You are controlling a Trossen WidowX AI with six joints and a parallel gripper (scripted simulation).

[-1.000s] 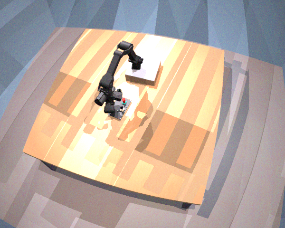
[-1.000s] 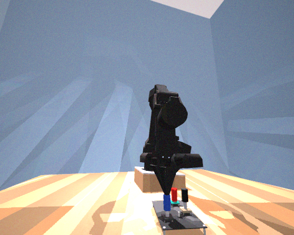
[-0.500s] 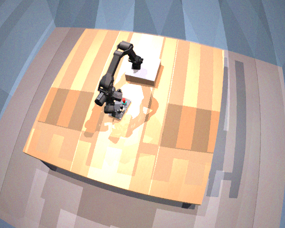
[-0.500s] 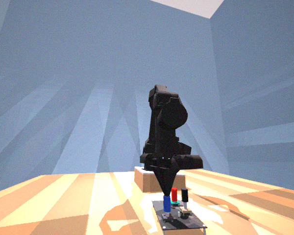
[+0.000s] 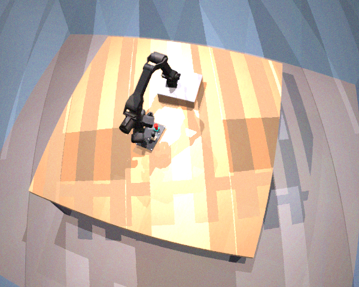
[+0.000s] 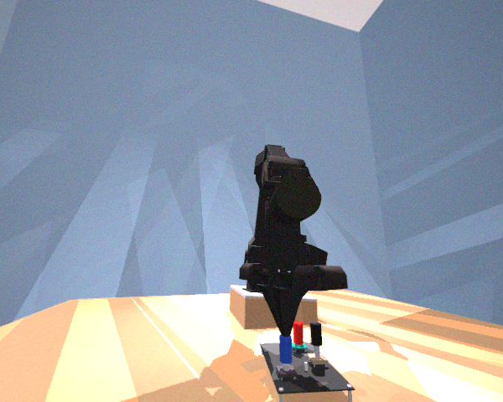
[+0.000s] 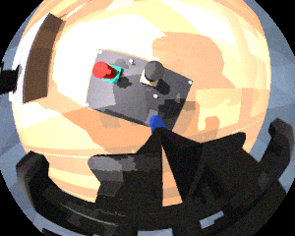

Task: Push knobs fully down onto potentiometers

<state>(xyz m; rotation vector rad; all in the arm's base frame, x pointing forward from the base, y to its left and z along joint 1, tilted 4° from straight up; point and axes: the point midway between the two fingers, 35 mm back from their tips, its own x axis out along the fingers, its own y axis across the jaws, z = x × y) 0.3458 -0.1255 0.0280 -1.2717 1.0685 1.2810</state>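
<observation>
The circuit board stands on short legs. My gripper is shut and empty, its tips against the top of the blue knob. The blue knob is upright, and no shaft shows between it and its grey potentiometer. The black knob stands high, with pale shaft showing above its beige potentiometer. The red knob sits low against its teal potentiometer. In the top view the arm hides the fingertips and blue knob.
The arm's base stands on a pale-topped block behind the board. The red and black knobs rise close beside the fingers. A small white post stands on the board between the blue and black knobs.
</observation>
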